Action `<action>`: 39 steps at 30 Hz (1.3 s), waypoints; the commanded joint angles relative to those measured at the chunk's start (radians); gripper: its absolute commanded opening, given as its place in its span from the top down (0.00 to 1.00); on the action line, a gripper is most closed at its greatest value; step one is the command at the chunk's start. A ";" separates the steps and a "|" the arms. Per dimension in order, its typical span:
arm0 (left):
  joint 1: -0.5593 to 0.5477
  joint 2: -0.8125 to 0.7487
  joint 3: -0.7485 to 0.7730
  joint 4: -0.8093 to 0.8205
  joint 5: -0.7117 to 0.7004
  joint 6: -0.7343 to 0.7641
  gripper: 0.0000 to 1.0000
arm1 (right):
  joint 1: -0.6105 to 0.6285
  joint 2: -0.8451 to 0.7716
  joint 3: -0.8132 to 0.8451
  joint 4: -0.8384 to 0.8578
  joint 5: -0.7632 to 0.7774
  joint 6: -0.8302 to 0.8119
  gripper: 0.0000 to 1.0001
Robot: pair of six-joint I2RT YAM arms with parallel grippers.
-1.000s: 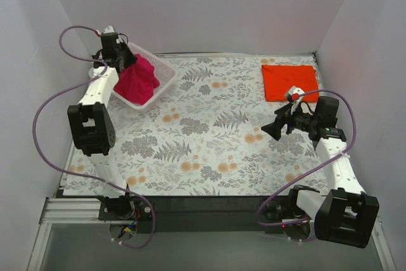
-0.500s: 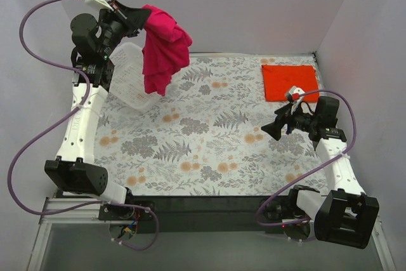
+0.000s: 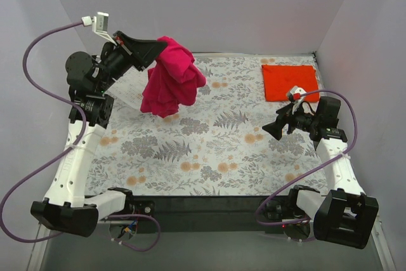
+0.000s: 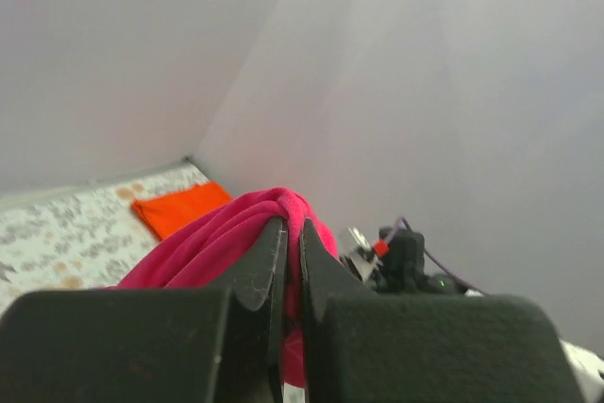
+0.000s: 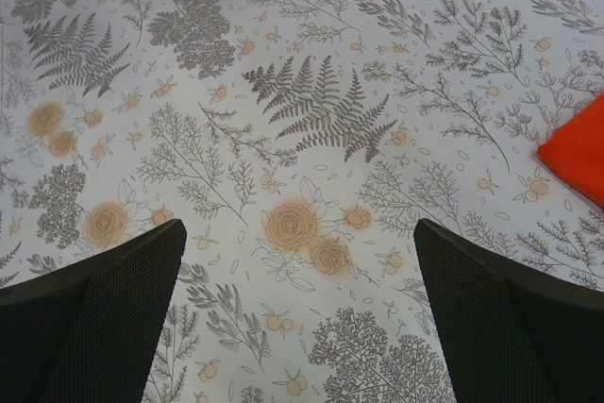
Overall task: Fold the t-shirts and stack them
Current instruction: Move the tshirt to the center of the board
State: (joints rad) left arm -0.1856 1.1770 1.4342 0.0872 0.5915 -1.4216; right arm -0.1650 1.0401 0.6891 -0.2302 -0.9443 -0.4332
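My left gripper (image 3: 160, 46) is shut on the magenta-pink t-shirt (image 3: 171, 80) and holds it bunched in the air above the back left of the table. In the left wrist view the pink cloth (image 4: 226, 233) is pinched between my fingers (image 4: 264, 261). The orange-red t-shirt (image 3: 290, 82) lies folded flat at the back right; it also shows in the left wrist view (image 4: 179, 208) and as a corner in the right wrist view (image 5: 578, 153). My right gripper (image 3: 268, 130) is open and empty above the cloth-covered table, right of centre.
The white mesh basket (image 3: 130, 90) sits at the back left, mostly hidden behind my left arm and the hanging shirt. A floral cloth (image 3: 209, 150) covers the table. Grey walls close in at the back and both sides.
My left gripper has lifted the pink shirt out of the basket and carried it up and to the right. The right arm has not moved.
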 commanded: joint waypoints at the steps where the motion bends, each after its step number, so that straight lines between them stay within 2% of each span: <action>1: -0.025 -0.042 -0.099 0.057 0.099 -0.059 1.00 | -0.008 -0.015 -0.005 0.012 -0.005 -0.019 0.04; 6: -0.092 -0.066 -0.257 0.057 0.136 -0.057 1.00 | -0.022 -0.017 -0.008 0.012 -0.004 -0.024 0.03; 12: -0.198 -0.062 -0.363 -0.004 0.139 -0.020 1.00 | -0.031 -0.012 -0.010 0.011 -0.005 -0.029 0.04; 17: -0.273 -0.039 -0.469 -0.032 0.076 0.026 1.00 | -0.033 -0.009 -0.011 0.009 -0.002 -0.033 0.03; 24: -0.402 0.075 -0.495 -0.083 -0.057 0.104 1.00 | -0.036 -0.006 -0.011 0.003 0.002 -0.044 0.03; 25: -0.419 0.091 -0.497 -0.083 -0.117 0.116 1.00 | -0.036 -0.008 -0.011 0.003 0.001 -0.044 0.03; 27: -0.468 0.156 -0.501 -0.127 -0.150 0.147 0.93 | -0.036 -0.006 -0.010 -0.001 -0.002 -0.048 0.03; 29: -0.495 0.203 -0.488 -0.164 -0.150 0.171 0.77 | -0.036 0.005 -0.007 -0.015 -0.016 -0.059 0.03; 31: -0.531 0.272 -0.469 -0.202 -0.141 0.220 0.65 | -0.034 0.017 0.000 -0.040 -0.057 -0.079 0.04; 32: -0.541 0.286 -0.462 -0.239 -0.159 0.239 0.62 | -0.034 0.023 0.003 -0.066 -0.077 -0.090 0.04; 34: -0.568 0.276 -0.457 -0.262 -0.208 0.291 0.53 | -0.031 0.038 0.012 -0.099 -0.146 -0.136 0.04; 35: -0.574 0.260 -0.460 -0.285 -0.260 0.308 0.44 | -0.022 0.043 0.015 -0.115 -0.166 -0.156 0.04; 39: -0.575 0.136 -0.483 -0.334 -0.430 0.395 0.30 | 0.060 0.072 0.021 -0.173 -0.189 -0.245 0.05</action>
State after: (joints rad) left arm -0.7647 1.4509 0.9413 -0.2050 0.3347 -1.1366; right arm -0.1577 1.0992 0.6891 -0.3363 -1.0588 -0.5835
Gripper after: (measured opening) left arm 0.683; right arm 0.956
